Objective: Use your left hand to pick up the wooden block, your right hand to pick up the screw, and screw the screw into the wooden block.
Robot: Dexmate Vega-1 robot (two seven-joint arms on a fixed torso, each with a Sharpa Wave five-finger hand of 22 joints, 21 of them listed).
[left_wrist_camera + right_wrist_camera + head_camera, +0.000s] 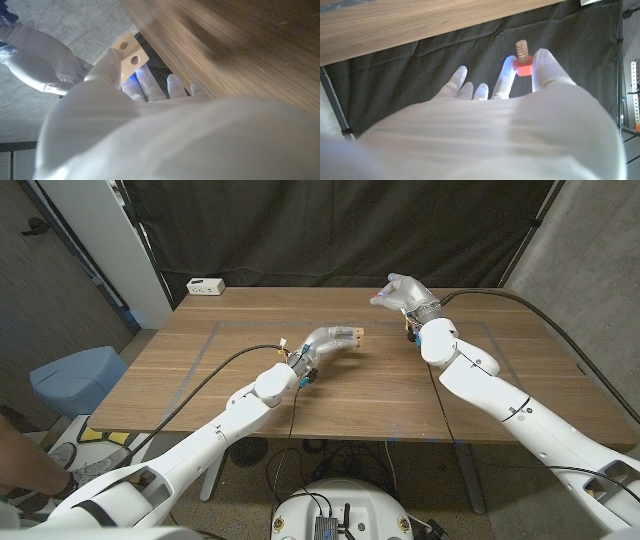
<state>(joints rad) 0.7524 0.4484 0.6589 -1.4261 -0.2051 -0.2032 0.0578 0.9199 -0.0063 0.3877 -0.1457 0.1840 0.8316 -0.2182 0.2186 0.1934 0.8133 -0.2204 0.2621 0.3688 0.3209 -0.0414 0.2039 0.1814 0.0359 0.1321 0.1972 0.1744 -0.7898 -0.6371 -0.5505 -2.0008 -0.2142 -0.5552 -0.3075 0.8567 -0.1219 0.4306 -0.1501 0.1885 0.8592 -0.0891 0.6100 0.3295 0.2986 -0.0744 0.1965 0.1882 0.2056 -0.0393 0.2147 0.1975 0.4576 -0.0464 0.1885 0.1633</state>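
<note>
Left hand [322,343] over desk [250,380], fingers grasping wooden block [347,335]; right hand [405,292] raised. Left wrist: block [130,52] between fingertips, two holes. Right wrist: fingers [543,67] pinching red-headed screw [522,57], threads beyond fingertips.

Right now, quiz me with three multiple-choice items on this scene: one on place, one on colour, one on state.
1. Where is the white power strip?
A. table's far left corner
B. near right corner
C. table's middle

2. What colour is the screw head?
A. blue
B. red
C. green

3. What is the left hand doing?
A. hanging open
B. pressing the table
C. holding the wooden block

Answers: 1 A, the head view shows it at that corner. 2 B, a red head sits between the right hand's fingers. 3 C, the holed block sticks out of its grip.
</note>
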